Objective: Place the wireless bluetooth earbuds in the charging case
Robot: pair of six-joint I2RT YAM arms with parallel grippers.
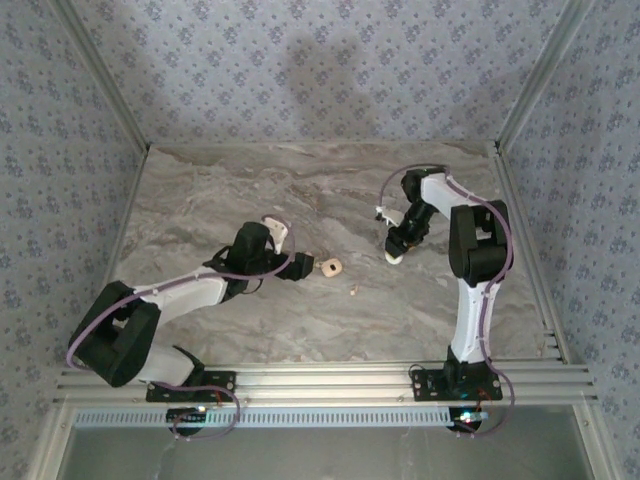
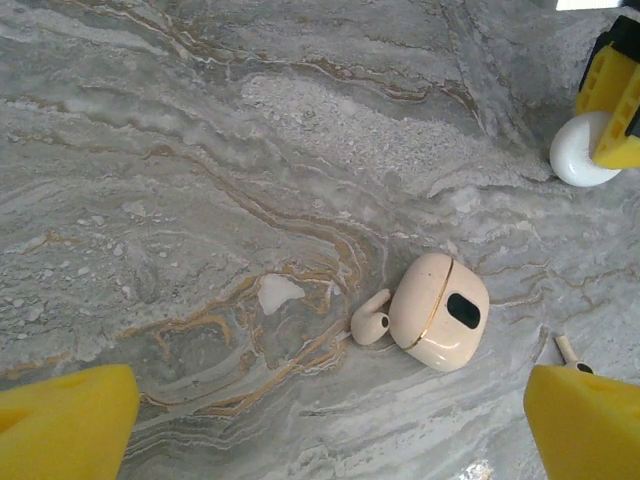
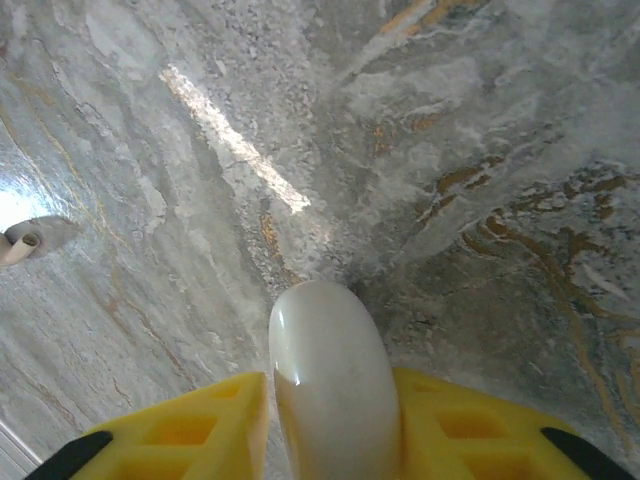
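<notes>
The peach charging case point(image 2: 440, 310) lies on the marble with a dark oval hollow facing up and a gold seam line round it. One pale earbud point(image 2: 370, 325) rests against its left side. A second earbud point(image 2: 567, 349) lies apart, by my right-hand yellow finger. My left gripper point(image 2: 330, 412) hovers open just short of the case point(image 1: 331, 267), nothing between its fingers. From above, that gripper point(image 1: 308, 266) sits left of the case, and the loose earbud point(image 1: 353, 292) is below-right of it. My right gripper point(image 3: 335, 400) is opening around a white round disc point(image 3: 335, 370), low over the table point(image 1: 393, 256).
The right gripper's yellow fingers point(image 2: 612, 100) and the disc point(image 2: 580, 152) stand at the upper right of the left wrist view. A small beige earbud-like piece point(image 3: 17, 244) shows at the left edge of the right wrist view. Patterned walls and metal rails point(image 1: 320, 375) bound the marble table point(image 1: 200, 200).
</notes>
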